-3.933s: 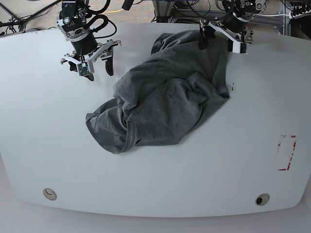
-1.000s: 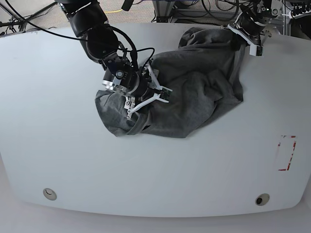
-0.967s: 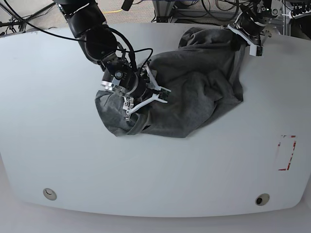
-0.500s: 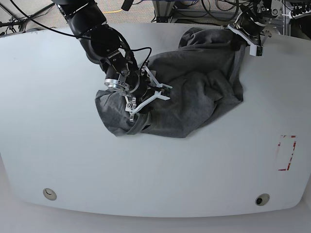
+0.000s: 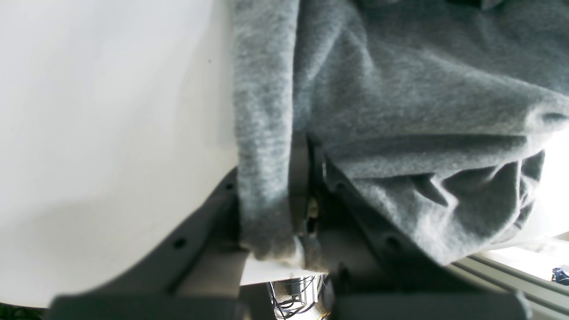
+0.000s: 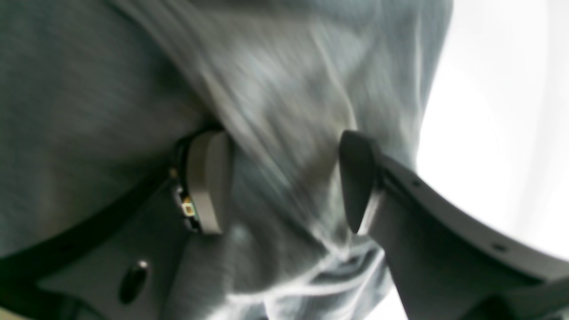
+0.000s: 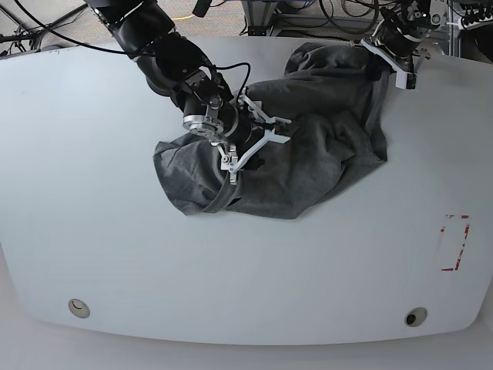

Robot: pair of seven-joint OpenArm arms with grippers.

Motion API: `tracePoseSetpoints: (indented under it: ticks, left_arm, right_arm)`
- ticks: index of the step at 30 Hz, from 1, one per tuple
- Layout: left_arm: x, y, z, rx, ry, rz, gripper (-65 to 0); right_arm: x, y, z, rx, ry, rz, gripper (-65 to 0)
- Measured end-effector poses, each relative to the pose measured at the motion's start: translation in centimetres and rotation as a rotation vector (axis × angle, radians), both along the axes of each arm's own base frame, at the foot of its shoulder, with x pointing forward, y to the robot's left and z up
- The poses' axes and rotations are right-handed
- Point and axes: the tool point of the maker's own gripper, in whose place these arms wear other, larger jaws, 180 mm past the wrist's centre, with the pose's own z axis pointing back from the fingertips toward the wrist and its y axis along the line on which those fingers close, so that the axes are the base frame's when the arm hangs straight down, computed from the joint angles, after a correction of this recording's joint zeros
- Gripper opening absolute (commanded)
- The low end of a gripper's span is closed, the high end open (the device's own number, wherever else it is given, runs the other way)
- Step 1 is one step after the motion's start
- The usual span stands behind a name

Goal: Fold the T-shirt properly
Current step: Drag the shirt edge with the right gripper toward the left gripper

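Looking down, we see the shirt (image 7: 308,146), soft heather-grey knit, lying crumpled in wrinkly folds on our smooth white worktop (image 7: 92,231), toward its far middle. Our left tool (image 7: 394,63) is clamped shut on a thick rolled edge at the far right. Our right tool (image 7: 254,142) stands parted, curved jaws astride a ridge of cloth.

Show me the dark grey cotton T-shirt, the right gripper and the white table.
dark grey cotton T-shirt (image 7: 323,166): base view, wrinkled body fabric.
right gripper (image 7: 254,150): base view, midway between its white fingertips.
white table (image 7: 92,216): base view, bare top.
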Motion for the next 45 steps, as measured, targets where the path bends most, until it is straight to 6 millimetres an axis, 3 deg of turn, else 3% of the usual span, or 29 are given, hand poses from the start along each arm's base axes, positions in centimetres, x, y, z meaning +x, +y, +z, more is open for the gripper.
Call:
tracePoseSetpoints:
  ticks: [6,11,17,24,30,34,37,40,42,45]
  left_arm:
    - [0.0,0.0,0.0,0.001,0.0,0.0,-65.0]
    - [0.0,0.0,0.0,0.003,-0.001,-0.001,-65.0]
    - [0.1,0.0,0.0,0.003,-0.001,-0.001,-65.0]
    - [0.4,0.0,0.1,0.002,-0.007,-0.002,-65.0]
    - [0.4,0.0,0.0,0.003,-0.003,-0.002,-65.0]
    - [0.4,0.0,0.0,0.003,-0.003,-0.001,-65.0]
    - [0.4,0.0,0.0,0.003,-0.003,-0.001,-65.0]
    - [0.4,0.0,0.0,0.004,-0.003,-0.002,-65.0]
    - [0.4,0.0,0.0,0.004,-0.003,-0.002,-65.0]
    - [0.5,0.0,0.0,0.003,-0.005,-0.001,-65.0]
  right_arm:
    - [-0.5,0.8,-0.8,-0.071,-0.031,0.057,-29.5]
    - [1.5,1.0,0.0,-0.052,-0.048,0.026,-29.5]
    - [4.2,-0.3,1.5,-0.03,-0.092,-0.029,-29.5]
    - [5.4,-0.6,2.3,-0.021,-0.115,-0.045,-29.5]
    - [5.0,-1.6,0.0,-0.061,-0.059,-0.056,-29.5]
    - [4.8,-1.7,-0.3,-0.065,-0.05,-0.056,-30.0]
    - [4.6,-1.9,-0.5,-0.058,-0.04,-0.07,-38.7]
    - [5.0,-2.4,-0.4,-0.031,-0.03,-0.105,-56.9]
    - [5.3,-2.6,-0.2,-0.035,-0.035,-0.118,-65.0]
    - [5.6,-2.4,0.0,-0.037,-0.045,-0.12,-65.0]
